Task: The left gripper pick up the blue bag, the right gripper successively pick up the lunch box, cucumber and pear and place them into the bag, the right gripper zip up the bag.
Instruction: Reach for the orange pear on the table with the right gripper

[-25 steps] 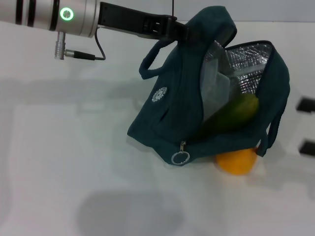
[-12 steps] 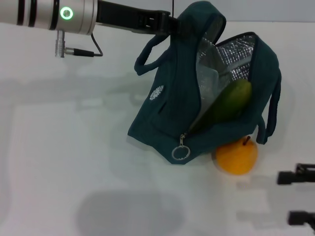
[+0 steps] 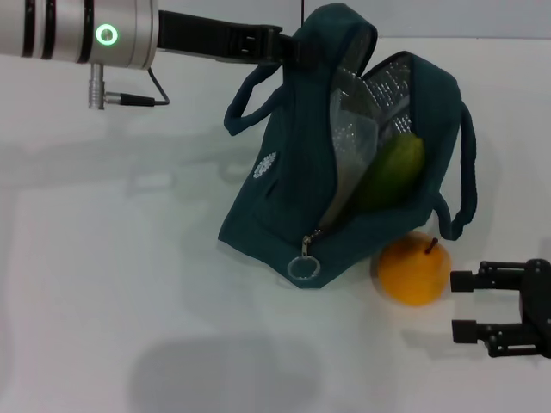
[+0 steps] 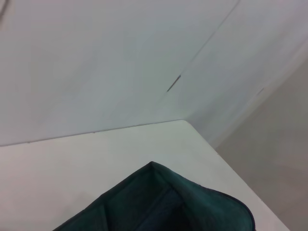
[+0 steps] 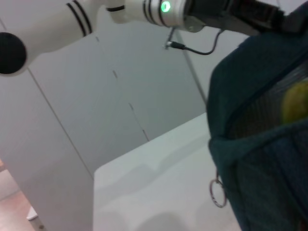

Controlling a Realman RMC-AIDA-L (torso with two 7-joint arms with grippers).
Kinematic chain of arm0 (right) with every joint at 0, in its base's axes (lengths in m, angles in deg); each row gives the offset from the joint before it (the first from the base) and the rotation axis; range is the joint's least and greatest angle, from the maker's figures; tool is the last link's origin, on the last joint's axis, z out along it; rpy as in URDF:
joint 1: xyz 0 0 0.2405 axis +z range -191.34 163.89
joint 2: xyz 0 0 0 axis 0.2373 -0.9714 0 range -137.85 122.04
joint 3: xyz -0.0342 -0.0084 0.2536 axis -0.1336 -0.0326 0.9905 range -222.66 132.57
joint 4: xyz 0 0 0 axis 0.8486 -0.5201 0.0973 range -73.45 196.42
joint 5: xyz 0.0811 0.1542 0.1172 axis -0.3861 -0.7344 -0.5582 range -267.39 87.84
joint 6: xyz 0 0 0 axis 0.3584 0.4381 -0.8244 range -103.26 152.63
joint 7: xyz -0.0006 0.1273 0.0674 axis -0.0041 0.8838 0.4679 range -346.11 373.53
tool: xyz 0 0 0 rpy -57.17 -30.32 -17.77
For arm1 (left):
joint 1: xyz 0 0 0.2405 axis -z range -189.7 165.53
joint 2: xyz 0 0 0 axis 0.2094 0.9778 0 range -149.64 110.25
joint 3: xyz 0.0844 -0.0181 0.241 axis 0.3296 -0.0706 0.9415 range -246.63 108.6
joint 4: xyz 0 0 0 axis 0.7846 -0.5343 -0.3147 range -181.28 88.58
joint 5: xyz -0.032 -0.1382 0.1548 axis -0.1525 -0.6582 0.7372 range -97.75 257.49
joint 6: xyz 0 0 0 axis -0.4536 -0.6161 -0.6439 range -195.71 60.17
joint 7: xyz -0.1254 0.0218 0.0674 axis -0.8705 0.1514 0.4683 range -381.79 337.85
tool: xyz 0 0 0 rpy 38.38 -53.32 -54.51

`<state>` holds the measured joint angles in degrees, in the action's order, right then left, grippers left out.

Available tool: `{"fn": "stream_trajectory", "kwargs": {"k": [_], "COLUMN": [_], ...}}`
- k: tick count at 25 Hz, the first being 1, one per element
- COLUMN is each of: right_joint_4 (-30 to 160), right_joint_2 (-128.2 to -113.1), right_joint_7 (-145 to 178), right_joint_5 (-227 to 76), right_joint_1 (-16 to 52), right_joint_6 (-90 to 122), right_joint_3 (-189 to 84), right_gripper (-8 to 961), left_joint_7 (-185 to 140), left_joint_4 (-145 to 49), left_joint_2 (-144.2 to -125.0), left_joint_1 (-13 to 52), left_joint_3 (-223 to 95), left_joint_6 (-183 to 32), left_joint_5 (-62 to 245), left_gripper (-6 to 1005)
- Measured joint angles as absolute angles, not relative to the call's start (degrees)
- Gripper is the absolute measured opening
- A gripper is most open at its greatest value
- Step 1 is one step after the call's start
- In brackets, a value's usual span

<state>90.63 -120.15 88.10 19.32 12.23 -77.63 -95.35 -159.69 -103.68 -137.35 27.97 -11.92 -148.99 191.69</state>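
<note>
Landmark for all positions: the blue bag (image 3: pixel 293 189), standing open on the white table (image 3: pixel 112 284).

Left gripper (image 3: pixel 288 47): at the bag's top edge, reaching in from the robot's left. It is clamped on the bag's upper fabric and holds that side raised. Its silver wrist (image 3: pixel 77 33) shows a green ring light (image 3: pixel 106 35). In the left wrist view only a peak of teal fabric (image 4: pixel 163 202) shows.

Bag: mouth gapes toward the robot's right, silver foil lining (image 3: pixel 387 86) exposed. One loop handle (image 3: pixel 245 107) hangs on the bag's left side, the other (image 3: pixel 465 172) on its right. The zipper's metal ring pull (image 3: pixel 301 269) hangs at the bag's lower front corner, also seen in the right wrist view (image 5: pixel 217 192). Small white logo (image 3: pixel 264 165) on the outer face.

Lunch box (image 3: pixel 349 142): a clear plastic piece stands inside the bag against the lining; little of it is seen.

Cucumber (image 3: pixel 387 172): inside the bag's mouth, leaning tilted, upper end near the opening's right rim.

Pear (image 3: pixel 413 271): on the table outside the bag, just below its lower right corner, touching or nearly touching the fabric; stem up.

Right gripper (image 3: pixel 465 305): low, just to the right of the pear, apart from it; fingers spread wide, nothing between them.
</note>
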Motion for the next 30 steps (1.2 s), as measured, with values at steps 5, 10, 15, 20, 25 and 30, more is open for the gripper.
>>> {"fn": "stream_trajectory", "kwargs": {"k": [5,10,15,20,25,30], "right_joint_4": [90.85,91.18,93.03,94.90,95.03,95.49], "right_joint_2": [-120.36,-120.36,-121.19,-122.16,-122.45,-122.81], "right_joint_7": [88.12,87.74,87.57,87.24,86.45,85.44], "right_joint_5": [19.24,17.81,17.17,17.13,17.10,17.09], "right_joint_1": [12.85,12.89,13.07,13.15,13.80,13.91], "right_joint_6": [-76.30,-74.92,-73.32,-71.76,-71.51,-71.51], "right_joint_3": [-95.25,-94.85,-94.83,-94.86,-94.87,-94.94], "right_gripper": [722,719,716,713,710,707], "left_joint_7": [-159.40,-159.09,-158.43,-158.17,-157.60,-157.25], "left_joint_4": [-103.11,-103.11,-103.11,-103.13,-103.13,-102.14], "left_joint_2": [-137.15,-137.12,-137.18,-137.30,-137.61,-137.73], "left_joint_1": [27.97,27.85,27.82,27.81,27.78,27.73], "left_joint_3": [-11.97,-11.98,-11.98,-11.98,-12.42,-12.57], "left_joint_6": [-148.57,-148.54,-148.53,-148.53,-148.49,-148.45], "left_joint_5": [191.44,191.43,191.43,191.48,191.45,191.39], "left_gripper": [56,56,56,56,56,56]}}
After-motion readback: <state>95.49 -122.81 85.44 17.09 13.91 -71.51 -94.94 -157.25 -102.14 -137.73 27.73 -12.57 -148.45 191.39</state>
